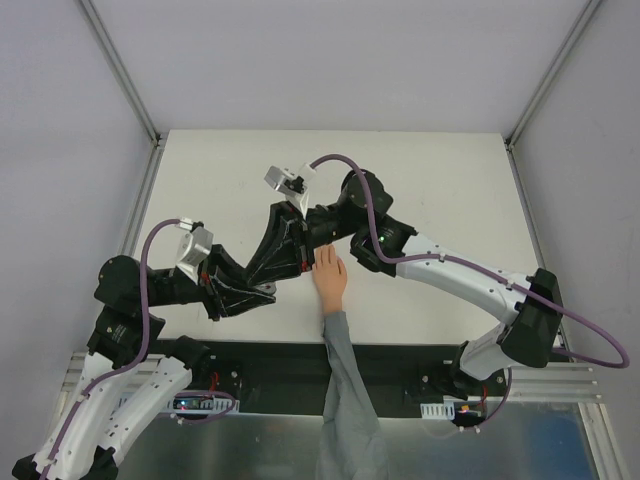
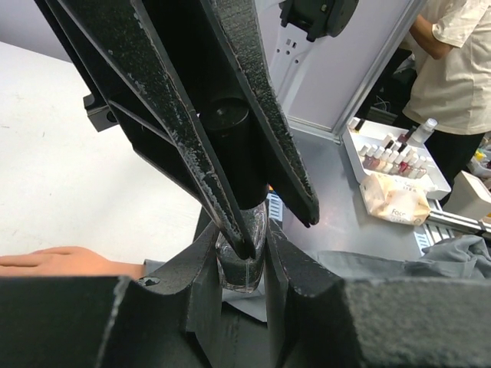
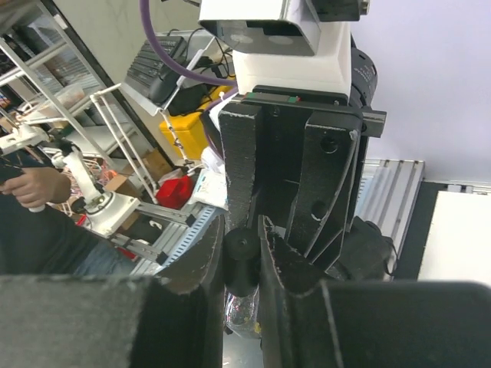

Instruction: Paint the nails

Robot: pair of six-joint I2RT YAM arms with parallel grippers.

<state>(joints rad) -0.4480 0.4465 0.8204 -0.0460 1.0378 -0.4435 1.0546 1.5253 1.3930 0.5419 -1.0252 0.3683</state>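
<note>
Left hand (image 2: 242, 257) grips bottle (image 2: 242, 277), right hand (image 3: 242, 247) — cap (image 3: 240, 261)

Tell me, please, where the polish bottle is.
The polish bottle sits mid-frame in the left wrist view, right of the mannequin hand, held by the left gripper, cap in the right gripper.

Table (image 1: 430, 170): mannequin hand (image 1: 331, 276) at centre, near front edge, pointing away from arm bases; sleeve (image 1: 347, 390) trails back over front edge between bases. Left gripper (image 2: 242, 257) from left, right gripper (image 3: 241, 249) from right, meet just left of hand's far end. Bottle (image 2: 241, 276) between them: body in left gripper, cap (image 3: 240, 264) on top in right gripper.
</note>
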